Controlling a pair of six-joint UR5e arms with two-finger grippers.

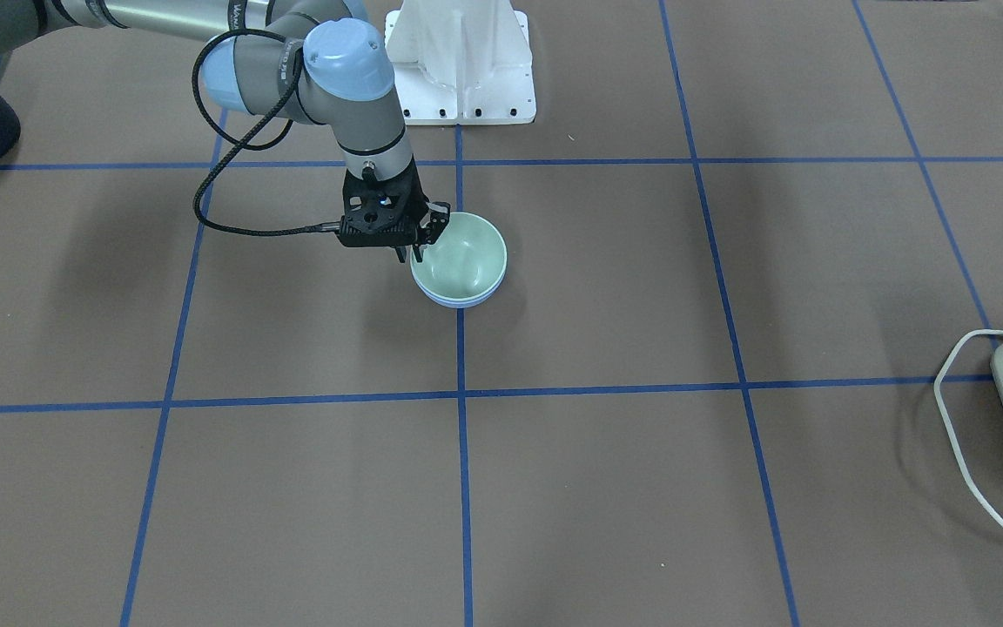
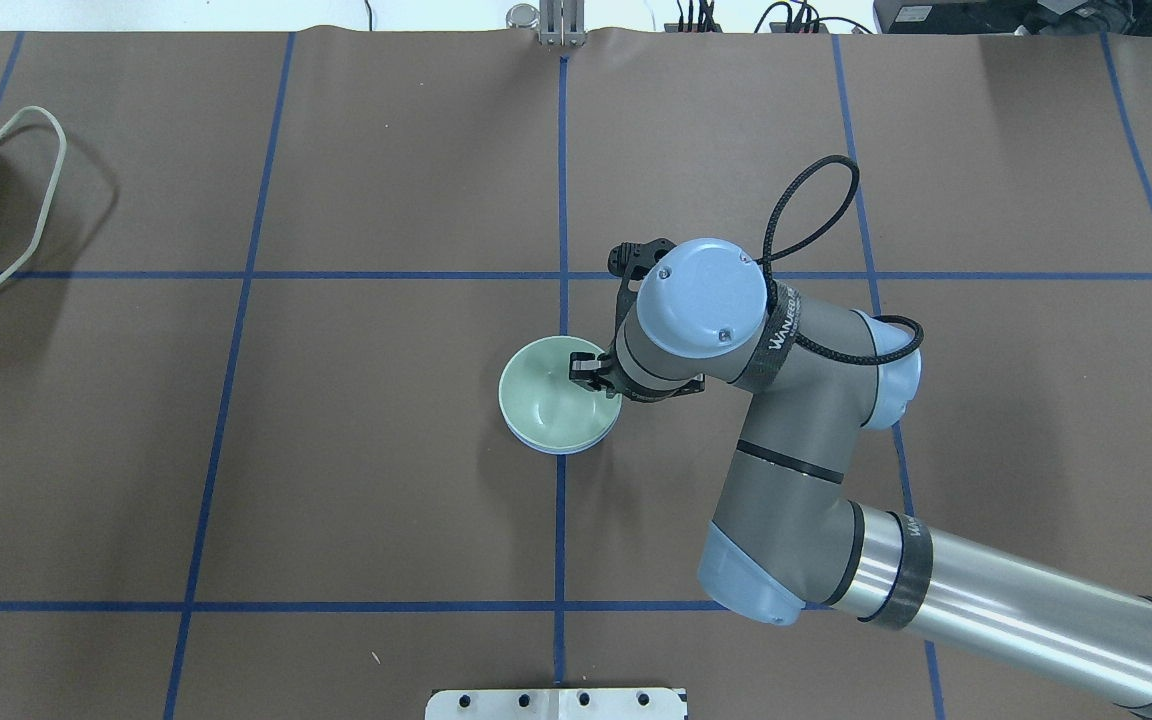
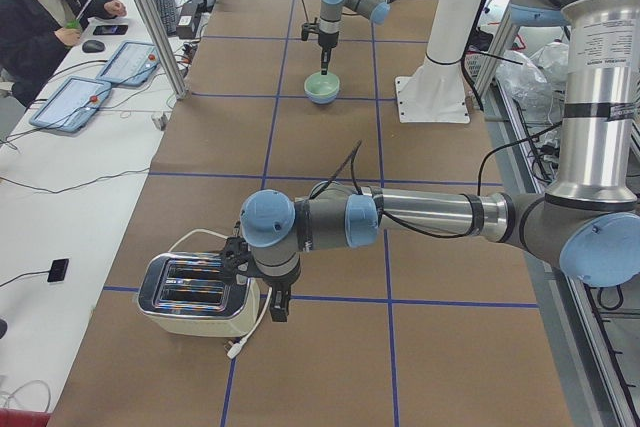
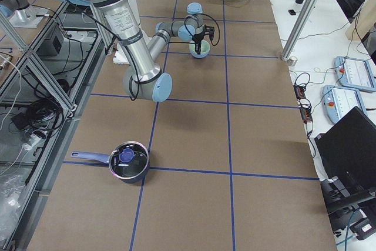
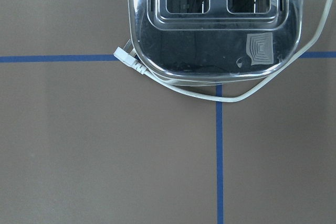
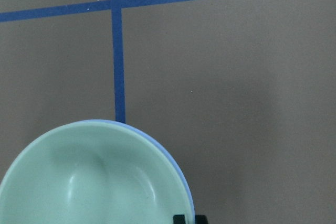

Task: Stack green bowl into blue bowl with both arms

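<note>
the green bowl sits nested inside the blue bowl, which shows only as a thin crescent under its rim. the pair stands on the brown counter, over a blue tape line and near the white pedestal. the right claw hangs at the stack's edge on the robot's right, pointing down. in the right wrist view its fingertips straddle the rim, one inside the green bowl and one outside the blue. they seem to be opening, letting go of the rim, though only their very ends show. the left claw hovers well away, beside the toaster at the counter's left end. i cannot tell whether it is apart or together. the toaster's white cord loops on the counter.
</note>
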